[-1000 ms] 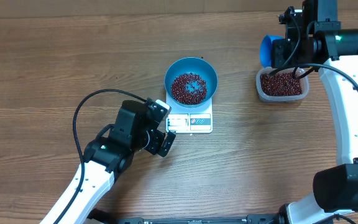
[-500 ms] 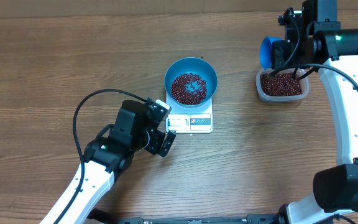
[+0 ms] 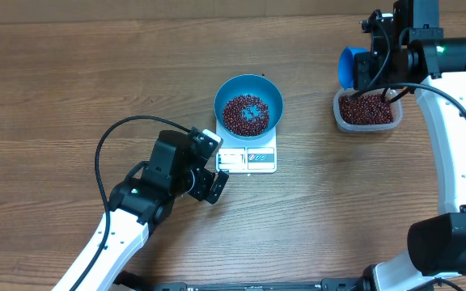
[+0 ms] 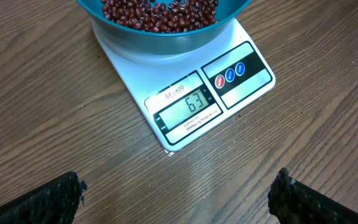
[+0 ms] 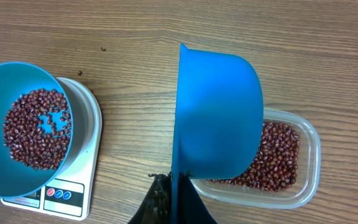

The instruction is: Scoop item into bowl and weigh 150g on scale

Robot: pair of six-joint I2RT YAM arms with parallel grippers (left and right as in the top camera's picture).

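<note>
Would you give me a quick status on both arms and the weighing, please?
Left tool open, empty, near scale. Right tool shut on scoop by tub of beans. Bowl on scale, display reads 63. Nothing blocking.

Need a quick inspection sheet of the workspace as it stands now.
Surface: wooden table, no damage seen.
Job's things: bowl of beans sits on scale; display reads 63. Clear tub holds more beans.
Clutter: two dark specks near scale, too small to identify.
Grippers: left gripper open, empty, facing the scale; right gripper shut on blue scoop, held on edge over tub.
Cables: black cable loops off left arm, clear of scale.
Surroundings: nothing seen.
</note>
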